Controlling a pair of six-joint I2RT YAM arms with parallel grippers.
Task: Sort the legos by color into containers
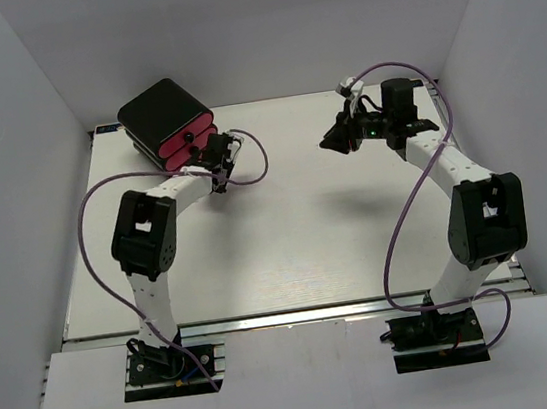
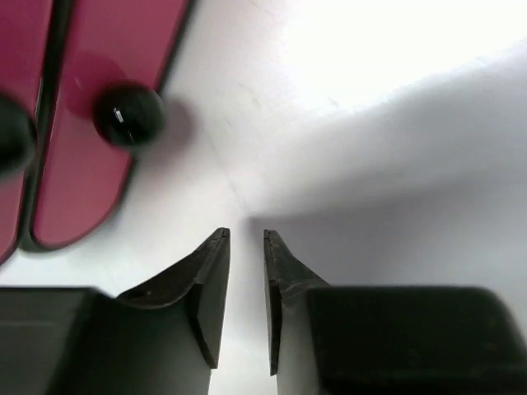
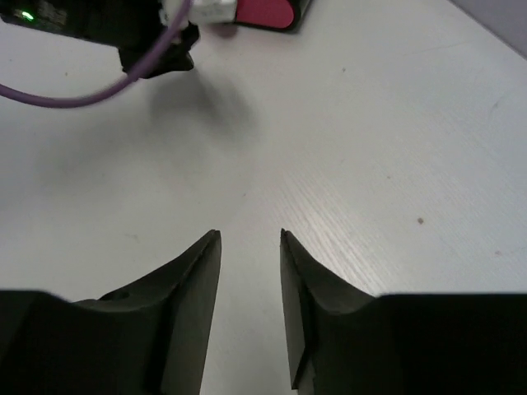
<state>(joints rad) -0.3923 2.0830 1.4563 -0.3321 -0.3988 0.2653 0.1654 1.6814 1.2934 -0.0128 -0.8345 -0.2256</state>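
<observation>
No legos show in any view. The black cabinet point(image 1: 162, 108) stands at the far left of the table, its magenta-pink drawers point(image 1: 185, 143) closed and facing the middle. In the left wrist view the pink drawer fronts point(image 2: 99, 99) and a black knob point(image 2: 128, 115) lie up and to the left. My left gripper point(image 1: 224, 148) sits just right of the drawers; its jaws point(image 2: 246, 234) are slightly apart and empty over bare table. My right gripper point(image 1: 330, 142) hovers at the far right-centre, pointing left, open and empty point(image 3: 249, 234).
White walls enclose the table on the left, back and right. A purple cable point(image 1: 252, 157) loops off the left wrist next to the drawers. The right wrist view shows the left wrist point(image 3: 123, 29) and a drawer corner point(image 3: 263, 12) ahead.
</observation>
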